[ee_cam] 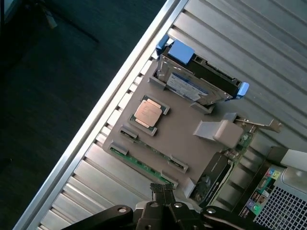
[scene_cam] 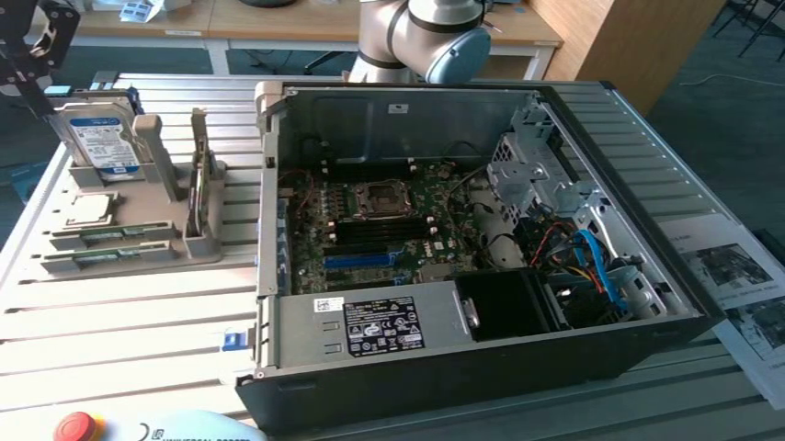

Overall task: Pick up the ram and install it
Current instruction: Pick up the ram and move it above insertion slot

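Observation:
The ram is a thin green stick lying in a slot of the grey holder on the exterior view's left. A second green stick lies just in front of it. In the wrist view the ram runs along the holder's edge. My gripper hangs high above one end of it, fingers shut together with nothing between them. In the exterior view the gripper is a dark shape at the upper left corner, above the holder.
The holder also carries a silver hard drive, a square CPU chip and an upright card. An open computer case with its motherboard lies on the slatted table. A red button sits at the front.

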Controlling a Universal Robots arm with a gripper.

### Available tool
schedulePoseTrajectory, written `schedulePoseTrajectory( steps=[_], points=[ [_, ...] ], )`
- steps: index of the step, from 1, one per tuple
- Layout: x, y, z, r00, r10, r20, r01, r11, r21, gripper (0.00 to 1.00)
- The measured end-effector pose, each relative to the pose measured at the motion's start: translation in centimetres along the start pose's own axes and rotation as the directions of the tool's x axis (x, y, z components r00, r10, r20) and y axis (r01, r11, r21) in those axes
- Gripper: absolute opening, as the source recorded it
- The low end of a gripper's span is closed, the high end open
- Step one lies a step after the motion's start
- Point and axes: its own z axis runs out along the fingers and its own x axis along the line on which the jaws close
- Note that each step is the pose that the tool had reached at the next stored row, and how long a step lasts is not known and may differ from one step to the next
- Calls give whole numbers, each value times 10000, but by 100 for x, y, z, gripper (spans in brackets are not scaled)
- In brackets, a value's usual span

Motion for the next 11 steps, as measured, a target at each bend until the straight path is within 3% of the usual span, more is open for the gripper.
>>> schedulePoseTrajectory(
  steps=[11],
  points=[
    [0,0,0,9953,-965,-25,965,9953,-4,10]
  ],
)
